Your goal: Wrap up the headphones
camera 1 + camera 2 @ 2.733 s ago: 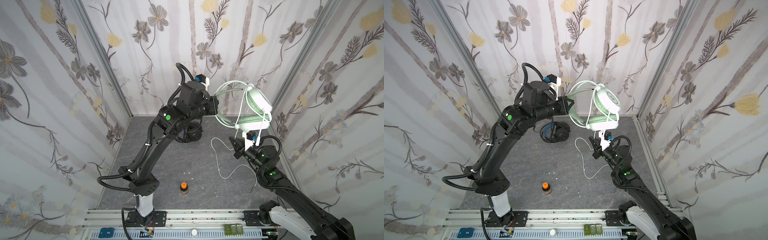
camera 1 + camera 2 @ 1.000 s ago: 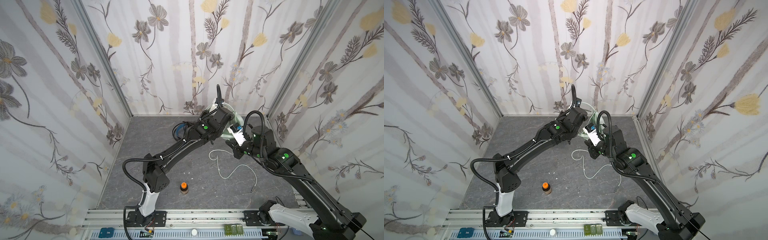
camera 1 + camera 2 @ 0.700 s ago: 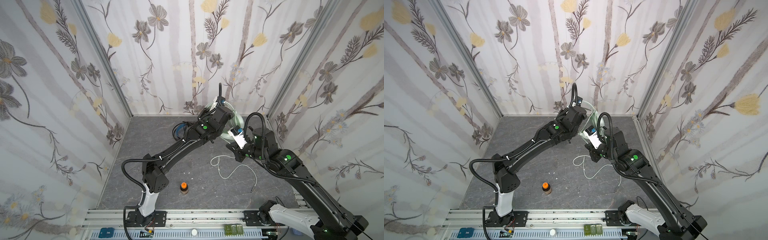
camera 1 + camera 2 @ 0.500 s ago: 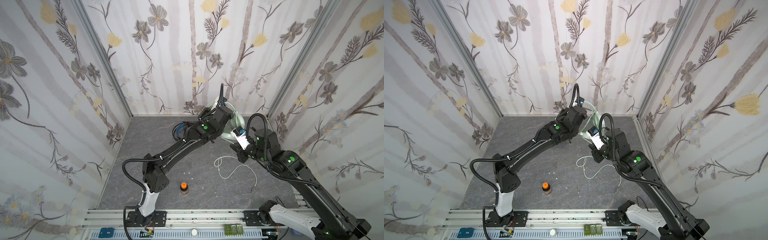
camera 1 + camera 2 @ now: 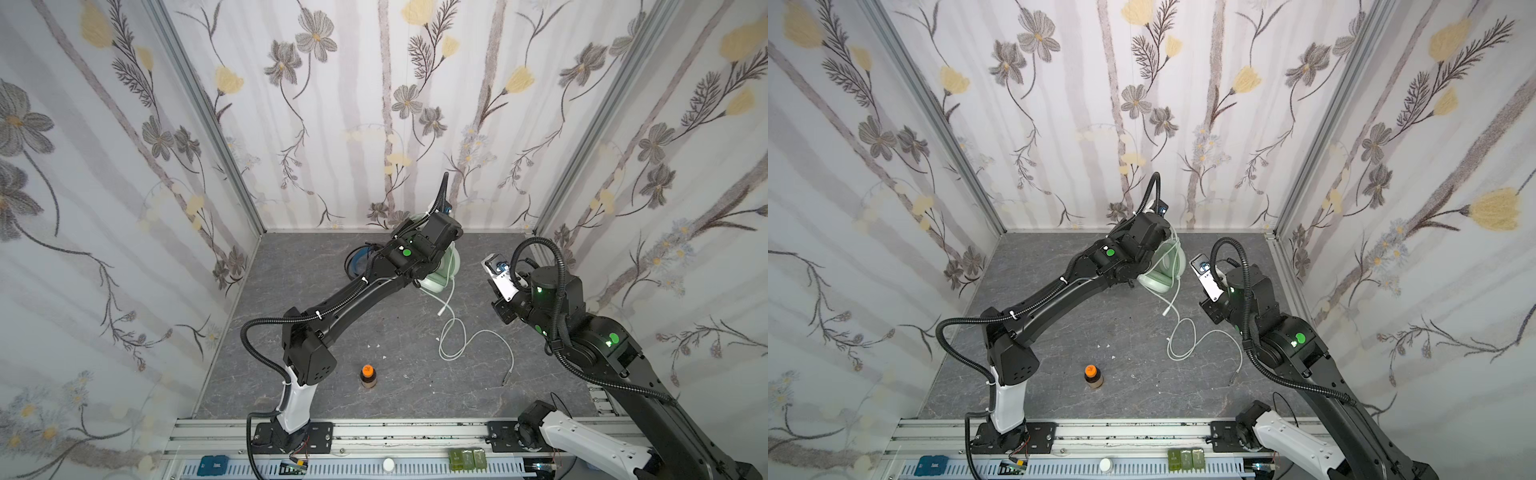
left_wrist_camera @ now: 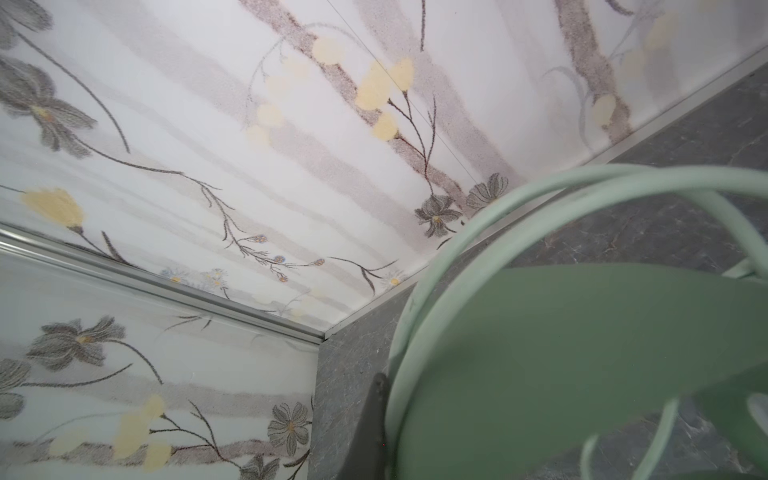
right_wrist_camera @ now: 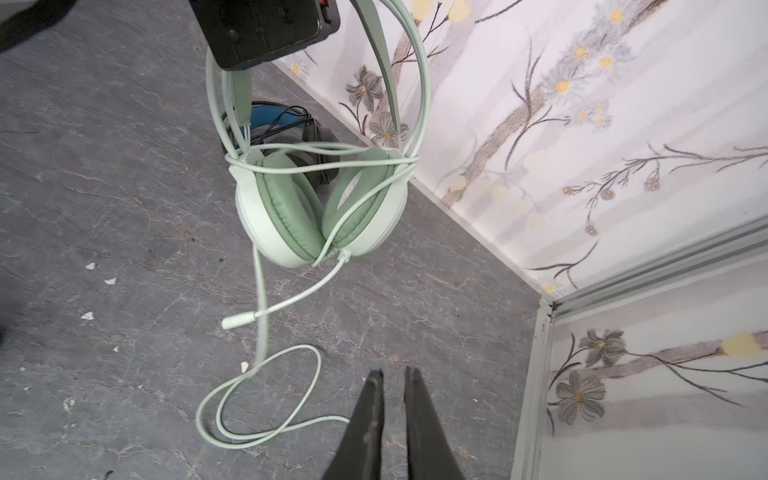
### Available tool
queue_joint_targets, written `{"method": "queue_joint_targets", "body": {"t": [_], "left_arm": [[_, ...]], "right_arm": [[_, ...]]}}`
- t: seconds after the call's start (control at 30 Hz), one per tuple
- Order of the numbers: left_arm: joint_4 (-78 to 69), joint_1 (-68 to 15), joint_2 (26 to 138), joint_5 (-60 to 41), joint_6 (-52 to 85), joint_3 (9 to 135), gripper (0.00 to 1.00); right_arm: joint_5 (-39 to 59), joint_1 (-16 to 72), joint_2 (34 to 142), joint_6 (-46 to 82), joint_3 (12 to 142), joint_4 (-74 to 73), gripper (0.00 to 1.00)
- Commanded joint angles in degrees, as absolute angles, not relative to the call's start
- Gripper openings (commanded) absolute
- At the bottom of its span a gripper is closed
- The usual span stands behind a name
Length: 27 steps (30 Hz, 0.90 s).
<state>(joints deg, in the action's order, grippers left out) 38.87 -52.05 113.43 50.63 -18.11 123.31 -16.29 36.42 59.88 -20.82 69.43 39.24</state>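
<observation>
The mint green headphones hang upright by their headband from my left gripper, which is shut on the band. Their ear cups are low over the floor near the back wall. The white-green cable runs a few turns around the cups, then trails in loose loops on the floor to its plug. My right gripper stands to the right of the loops, its jaws a narrow gap apart and empty. The black headphones lie behind the green ones, mostly hidden.
A small orange-capped bottle stands on the grey floor towards the front. Flowered walls close the back and both sides, and the right rear corner post is close to my right gripper. White scraps dot the floor.
My right arm has drawn back to the right, away from the green headphones, and its jaws have parted slightly. The cable now lies loose on the floor. The left gripper keeps its hold.
</observation>
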Motion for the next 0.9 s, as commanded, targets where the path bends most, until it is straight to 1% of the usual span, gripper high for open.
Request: {"method": "queue_joint_targets", "body": {"t": [0.0, 0.07, 0.1, 0.13, 0.23, 0.27, 0.33, 0.47, 0.57, 0.7, 0.77, 0.87], "left_arm": [[41.45, -51.88, 113.12, 44.06, -13.30, 125.77, 0.00], [44.20, -51.61, 113.22, 40.64, -10.70, 127.00, 0.00], [46.75, -51.34, 113.97, 39.64, -8.49, 128.78, 0.00], [49.05, -51.09, 114.54, 38.84, -6.42, 130.38, 0.00], [53.17, -50.75, 114.99, 37.92, -1.58, 133.04, 0.00], [54.38, -50.47, 115.00, 37.26, 0.00, 133.79, 0.00], [57.36, -49.68, 115.16, 34.71, 3.97, 135.71, 0.00], [64.72, -47.84, 116.22, 28.42, 11.78, 141.31, 0.00], [69.81, -46.19, 116.22, 21.78, 18.78, 145.29, 0.00], [71.87, -45.60, 113.63, 19.10, 22.98, 145.72, 0.00], [71.49, -45.58, 112.07, 18.58, 22.67, 145.68, 0.00], [69.19, -45.68, 109.92, 16.90, 18.89, 145.14, 0.00]], "right_arm": [[-20.69, 36.74, 59.47, -24.67, 68.04, 33.14, 0.14], [-19.92, 36.73, 59.88, -24.37, 67.74, 31.58, 0.14], [-18.81, 36.73, 60.01, -23.29, 67.68, 31.00, 0.16], [-17.58, 36.73, 60.07, -21.67, 67.55, 30.49, 0.20], [-15.21, 36.71, 58.88, -16.34, 66.60, 28.45, 0.42], [-14.74, 36.59, 58.04, -14.62, 66.08, 27.67, 0.47], [-11.74, 36.38, 55.42, -12.16, 63.89, 25.45, 0.55], [-10.18, 34.92, 49.06, -7.54, 57.58, 20.32, 0.66], [-5.52, 30.18, 44.23, -3.36, 52.54, 17.06, 0.71], [2.13, 24.40, 36.57, 0.24, 44.95, 10.36, 0.74], [4.49, 23.91, 33.09, 0.69, 39.80, 6.95, 0.76], [7.45, 23.44, 32.40, 1.04, 36.01, 5.09, 0.78]]}}
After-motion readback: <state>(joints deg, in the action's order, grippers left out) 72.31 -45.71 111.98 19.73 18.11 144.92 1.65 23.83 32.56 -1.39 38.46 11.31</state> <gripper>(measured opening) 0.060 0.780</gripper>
